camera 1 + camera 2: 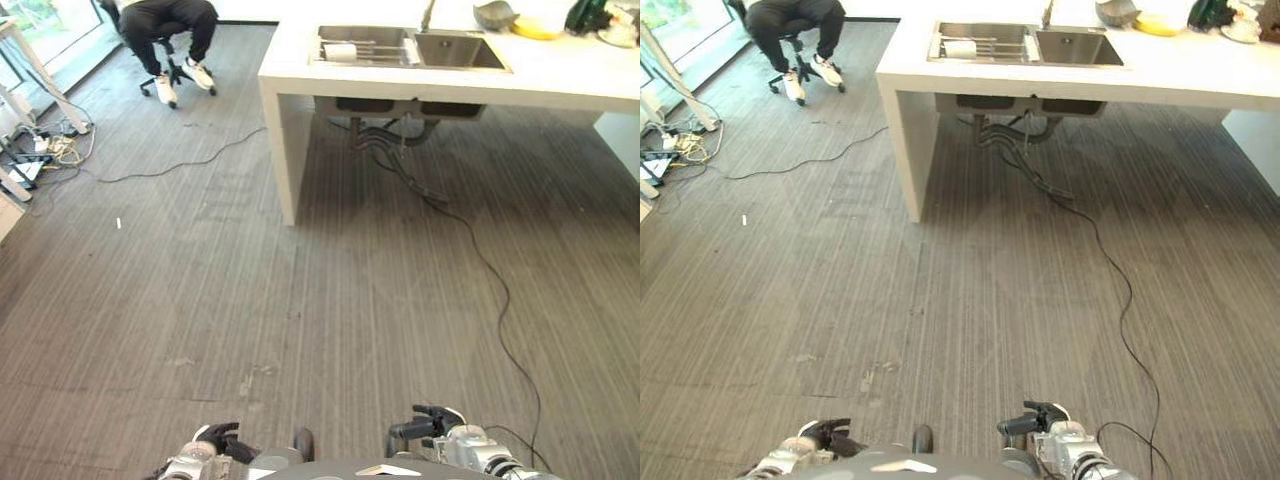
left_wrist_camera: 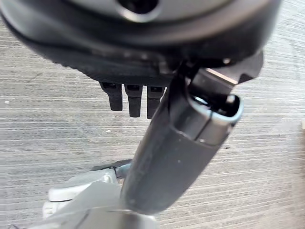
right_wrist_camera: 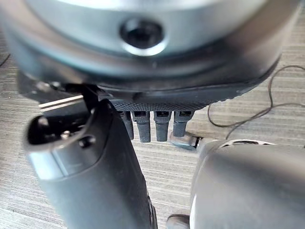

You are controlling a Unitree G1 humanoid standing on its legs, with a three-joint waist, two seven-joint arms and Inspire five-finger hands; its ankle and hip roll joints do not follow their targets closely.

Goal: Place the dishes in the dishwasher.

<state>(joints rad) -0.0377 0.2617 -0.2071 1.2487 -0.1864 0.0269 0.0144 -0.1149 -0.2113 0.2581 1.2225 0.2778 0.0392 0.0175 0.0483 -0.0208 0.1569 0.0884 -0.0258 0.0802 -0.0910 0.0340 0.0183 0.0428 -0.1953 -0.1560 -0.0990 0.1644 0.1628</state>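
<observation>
Far ahead stands a white counter (image 1: 300,70) with a steel double sink (image 1: 455,50). A white cylinder (image 1: 340,51) lies on the rack in the sink's left basin. On the counter behind the sink sit a grey bowl (image 1: 495,14) and a yellow dish (image 1: 540,28). My left hand (image 1: 215,440) and right hand (image 1: 432,422) hang low over the floor, well short of the counter. In the wrist views the left hand's fingers (image 2: 134,98) and the right hand's fingers (image 3: 157,125) are straight, with nothing in them.
A person sits on a wheeled chair (image 1: 165,60) at the far left. A long cable (image 1: 500,300) runs from under the sink across the grey carpet on the right. More cables and table legs (image 1: 40,140) crowd the left edge.
</observation>
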